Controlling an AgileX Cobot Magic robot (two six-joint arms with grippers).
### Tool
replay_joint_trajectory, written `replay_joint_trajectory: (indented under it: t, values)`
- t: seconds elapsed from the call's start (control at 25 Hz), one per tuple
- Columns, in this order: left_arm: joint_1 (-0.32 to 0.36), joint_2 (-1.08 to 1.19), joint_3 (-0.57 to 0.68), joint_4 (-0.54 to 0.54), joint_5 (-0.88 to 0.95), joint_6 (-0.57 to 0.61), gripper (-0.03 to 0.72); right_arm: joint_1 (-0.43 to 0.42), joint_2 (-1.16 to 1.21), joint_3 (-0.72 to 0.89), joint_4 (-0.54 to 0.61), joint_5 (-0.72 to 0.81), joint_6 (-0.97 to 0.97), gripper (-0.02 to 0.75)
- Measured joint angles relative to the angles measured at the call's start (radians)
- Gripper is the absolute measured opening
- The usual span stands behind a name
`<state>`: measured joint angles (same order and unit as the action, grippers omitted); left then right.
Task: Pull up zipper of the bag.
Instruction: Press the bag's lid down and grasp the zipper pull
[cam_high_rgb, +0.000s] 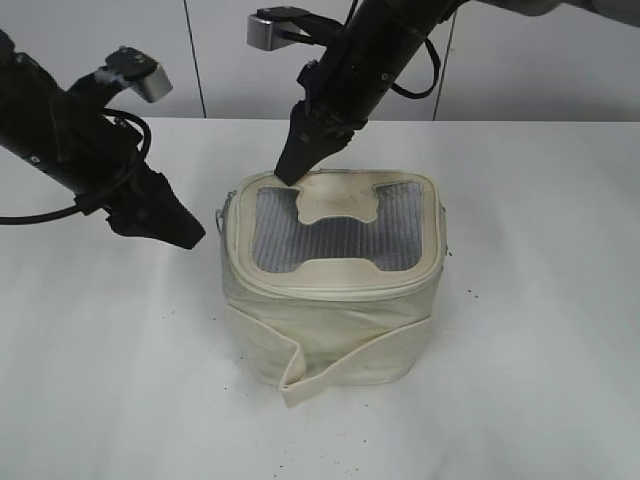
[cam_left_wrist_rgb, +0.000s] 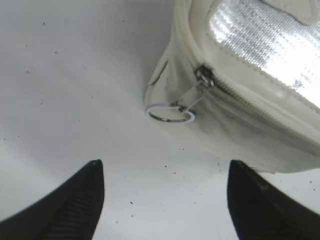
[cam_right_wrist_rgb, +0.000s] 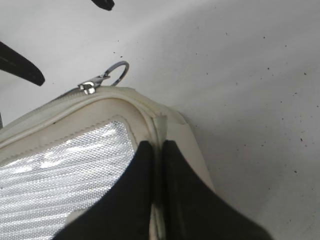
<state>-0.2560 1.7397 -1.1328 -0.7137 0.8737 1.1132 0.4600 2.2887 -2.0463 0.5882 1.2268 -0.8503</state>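
Bag (cam_high_rgb: 333, 285) in the exterior view stands upright near the middle of the white table (cam_high_rgb: 540, 300), its cream body wrapped by a loose strap band (cam_high_rgb: 345, 360) that sags at the front. Its top panel shows a grey mesh window (cam_high_rgb: 335, 235) with two separate cream tabs, at the back and front edges. The zipper (cam_high_rgb: 335, 287) runs round the rim of that panel. The right gripper (cam_high_rgb: 293, 170) comes down from above and touches the back left corner of the top panel; its fingers look pressed together. The left gripper (cam_high_rgb: 185, 232) hangs just left of the bag, apart from it, and from here I cannot tell how wide it stands.

Left wrist view: the two dark fingers (cam_left_wrist_rgb: 75, 210) are spread wide over bare table, holding nothing. Ahead of them lies the bag's corner, where a silver pull (cam_left_wrist_rgb: 192, 97) hangs from the zipper track and ends in a ring (cam_left_wrist_rgb: 170, 112) lying against the bag's side.

Right wrist view: the two black fingers (cam_right_wrist_rgb: 135, 200) sit nearly closed, only a thin slit between them, and the cream rim seam of the bag's corner runs into that slit. Beyond them the same silver pull and ring (cam_right_wrist_rgb: 112, 75) jut from the rim's far edge, well clear of these fingers. The left gripper's fingertips (cam_right_wrist_rgb: 20, 65) show at the upper left
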Motion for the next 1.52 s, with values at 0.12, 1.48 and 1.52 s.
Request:
replay_joint_trajectory:
  t: [0.12,1.48,1.52]
  values:
    - [-0.041,0.000,0.000,0.038,-0.039,0.010,0.582,0.000,0.000,0.000,-0.001,0.000,0.009,0.007]
    - [-0.158,-0.025,0.000,0.170,-0.094,-0.091,0.000,0.001,-0.002,0.000,-0.010,0.000,0.038,0.007]
    - [-0.158,-0.025,0.000,0.171,-0.065,-0.106,0.000,0.001,-0.002,0.000,-0.012,0.000,0.043,0.007]
